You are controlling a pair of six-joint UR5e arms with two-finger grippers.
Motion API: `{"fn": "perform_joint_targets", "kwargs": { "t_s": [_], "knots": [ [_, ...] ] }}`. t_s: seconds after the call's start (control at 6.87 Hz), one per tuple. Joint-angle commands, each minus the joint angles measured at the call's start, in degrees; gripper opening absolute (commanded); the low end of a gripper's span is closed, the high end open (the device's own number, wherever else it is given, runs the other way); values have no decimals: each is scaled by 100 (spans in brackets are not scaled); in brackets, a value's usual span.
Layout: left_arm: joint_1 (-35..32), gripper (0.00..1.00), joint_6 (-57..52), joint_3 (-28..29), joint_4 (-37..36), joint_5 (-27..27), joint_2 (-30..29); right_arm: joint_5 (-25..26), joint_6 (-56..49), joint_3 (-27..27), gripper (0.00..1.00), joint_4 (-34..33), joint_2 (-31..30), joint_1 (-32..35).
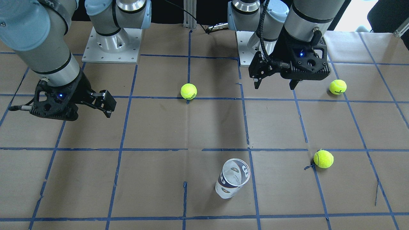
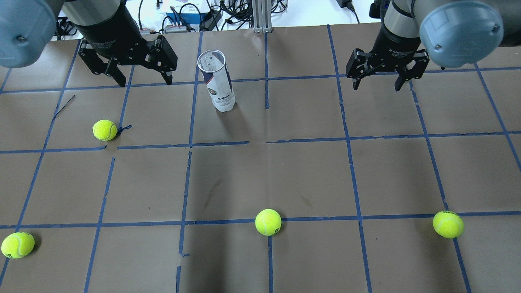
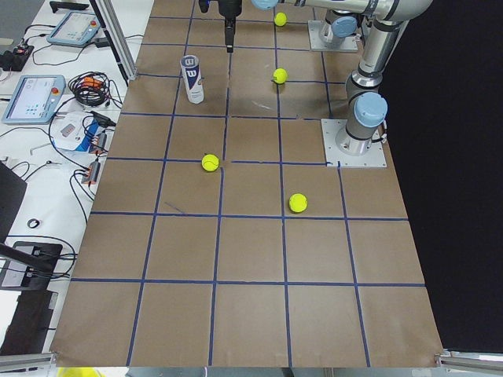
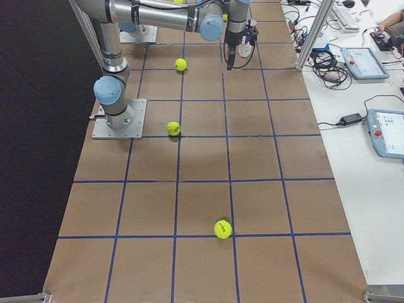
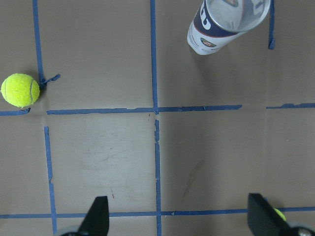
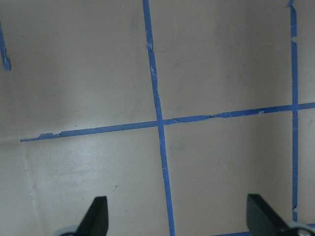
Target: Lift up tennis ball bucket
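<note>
Both spread: left gripper, right gripper | tennis ball bucket upright between them, near left gripper, not touching

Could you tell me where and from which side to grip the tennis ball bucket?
Probably the tennis ball bucket around its labelled middle, approaching sideways from the left gripper: it stands upright, a slim cylinder, nearer that open gripper.
</note>
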State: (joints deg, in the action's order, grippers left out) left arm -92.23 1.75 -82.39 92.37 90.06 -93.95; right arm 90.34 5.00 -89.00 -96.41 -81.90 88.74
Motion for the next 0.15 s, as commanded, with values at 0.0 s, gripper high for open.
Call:
{"fn": "perform_joint_targets", "kwargs": {
  "t_s": [0.0],
  "knots": [
    [12, 100, -16, 56, 9, 3, -9, 18, 150, 23, 100, 279, -185, 3]
  ]
}}
